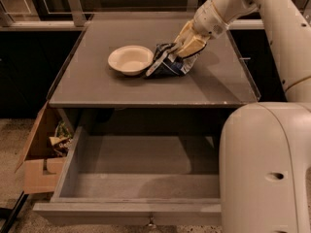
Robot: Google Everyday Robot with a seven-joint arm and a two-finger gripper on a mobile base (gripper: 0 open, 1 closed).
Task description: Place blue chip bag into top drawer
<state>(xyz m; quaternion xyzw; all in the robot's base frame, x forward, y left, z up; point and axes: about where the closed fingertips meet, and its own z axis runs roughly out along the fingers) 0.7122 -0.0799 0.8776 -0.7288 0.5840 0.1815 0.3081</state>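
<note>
The blue chip bag (167, 62) is a crumpled navy foil bag on the grey table top, right of the cream bowl (130, 58) and touching it. My gripper (187, 45) reaches down from the upper right and is shut on the bag's upper right end. The bag tilts up towards the gripper, with its lower left end near the table. The top drawer (68, 176) is pulled fully open below the table's front edge. Its grey inside holds nothing, and a small knob (151, 223) shows on its front.
A brown cardboard box (36, 169) with scraps in it stands on the floor left of the drawer. My white arm and base (265, 169) fill the right side and cover the drawer's right end. A rail and dark panels run behind the table.
</note>
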